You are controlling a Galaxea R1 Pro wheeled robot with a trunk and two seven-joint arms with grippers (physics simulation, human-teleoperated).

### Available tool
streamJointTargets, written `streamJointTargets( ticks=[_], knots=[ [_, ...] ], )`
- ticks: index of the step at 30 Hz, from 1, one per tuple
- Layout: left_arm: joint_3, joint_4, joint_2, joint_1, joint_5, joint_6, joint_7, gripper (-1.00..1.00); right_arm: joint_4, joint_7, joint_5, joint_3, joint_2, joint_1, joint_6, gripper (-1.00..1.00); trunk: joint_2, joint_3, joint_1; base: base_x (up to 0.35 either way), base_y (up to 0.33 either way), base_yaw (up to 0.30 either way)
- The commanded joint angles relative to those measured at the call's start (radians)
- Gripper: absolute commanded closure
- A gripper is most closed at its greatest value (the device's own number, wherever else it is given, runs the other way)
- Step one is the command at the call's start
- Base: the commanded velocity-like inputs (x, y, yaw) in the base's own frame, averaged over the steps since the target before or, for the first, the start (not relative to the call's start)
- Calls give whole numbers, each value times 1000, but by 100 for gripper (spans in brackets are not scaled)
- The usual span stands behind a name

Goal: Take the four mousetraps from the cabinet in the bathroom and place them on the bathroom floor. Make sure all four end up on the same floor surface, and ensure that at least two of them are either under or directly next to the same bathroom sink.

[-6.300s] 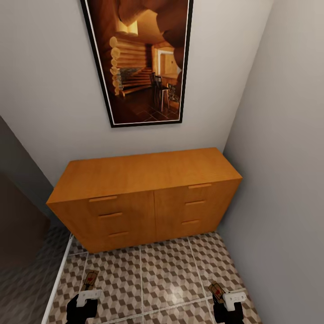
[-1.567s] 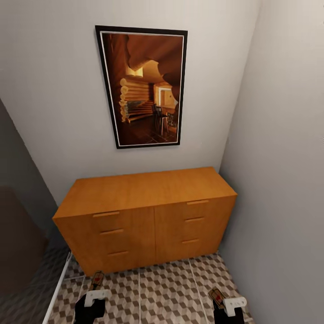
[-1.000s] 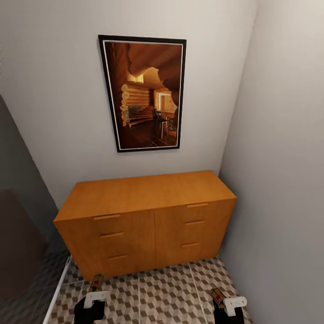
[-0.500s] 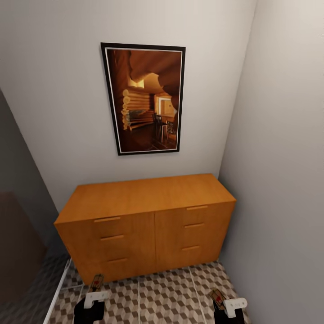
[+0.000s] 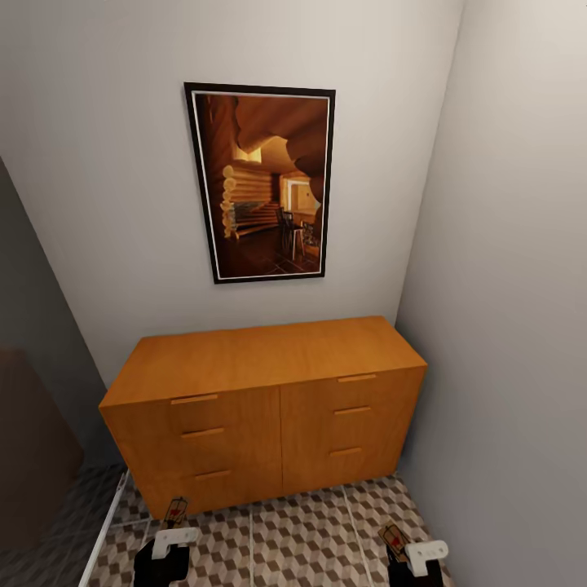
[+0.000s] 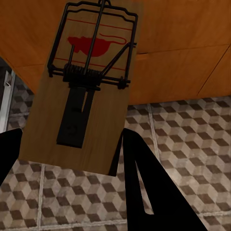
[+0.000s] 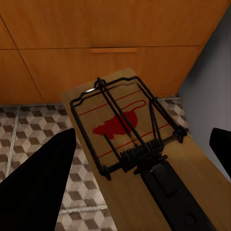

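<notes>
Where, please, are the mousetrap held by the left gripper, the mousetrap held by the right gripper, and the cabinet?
Left mousetrap (image 6: 79,91): left wrist view, on its spring coil.
Right mousetrap (image 7: 120,126): right wrist view, on the red mouse print.
Cabinet (image 5: 261,355): head view, on its flat top.

Left gripper (image 5: 173,526) low, clamping a mousetrap (image 6: 82,91); right gripper (image 5: 401,548) likewise.

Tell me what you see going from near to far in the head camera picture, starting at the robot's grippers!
Left gripper and right gripper, each holding a mousetrap → tiled bathroom floor → cabinet → framed picture on the wall.
</notes>
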Motion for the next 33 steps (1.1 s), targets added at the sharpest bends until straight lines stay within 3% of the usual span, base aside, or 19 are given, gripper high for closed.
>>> streamJointTargets(
  ticks=[1, 8, 33],
  knots=[
    [-7, 1, 0, 0, -2, -2, 8, 100, 1, -4, -10, 8, -2, -1, -10, 100, -2, -2, 1, 0, 0, 0],
    [-7, 1, 0, -1, -2, -2, 8, 100, 27, -4, -9, 8, -3, -1, -58, 100, -2, -2, 1, 0, 0, 0],
    [-7, 1, 0, -1, -2, -2, 8, 100, 31, -3, -9, 9, 0, -1, -63, 100, -2, -2, 1, -4, 0, 0]
  ],
)
